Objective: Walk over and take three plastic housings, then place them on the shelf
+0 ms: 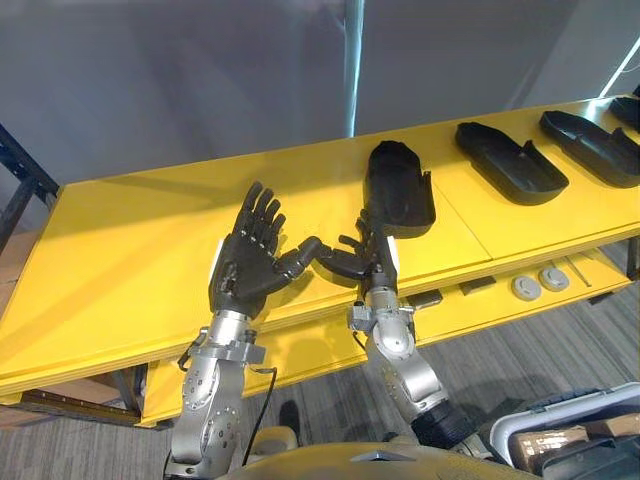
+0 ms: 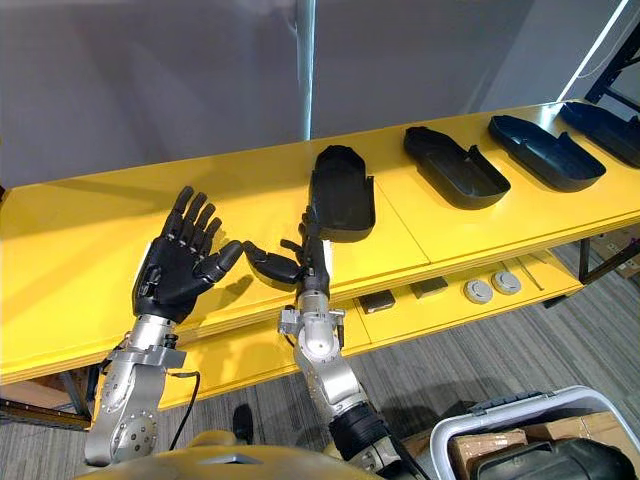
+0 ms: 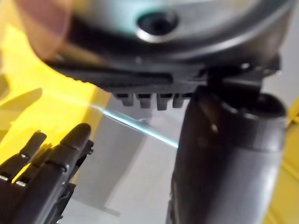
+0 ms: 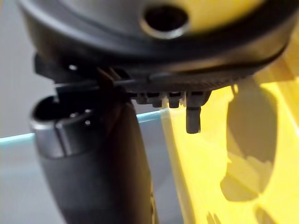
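Four black plastic housings lie in a row on the yellow worktop (image 1: 130, 250). The nearest housing (image 1: 398, 190) has its long axis running from the near edge towards the far edge, with its rounded, domed end pointing away. The second housing (image 1: 510, 160) and third housing (image 1: 590, 145) lie to its right, hollow side up, both slanted from far-left to near-right. A fourth housing (image 2: 612, 132) sits at the worktop's right end.

The left robot hand (image 1: 245, 268) is held upright over the near edge, fingers spread and straight, holding nothing. The right robot hand (image 1: 362, 258) stands just beside it, fingers straight and thumb out to the left. Its fingertips are at the nearest housing's near end; contact cannot be told.

On the lower shelf (image 1: 490, 312) rest two grey discs (image 1: 527, 288) and small dark flat pieces (image 1: 478, 286). A crate (image 2: 500, 418) stands on the floor at the right.
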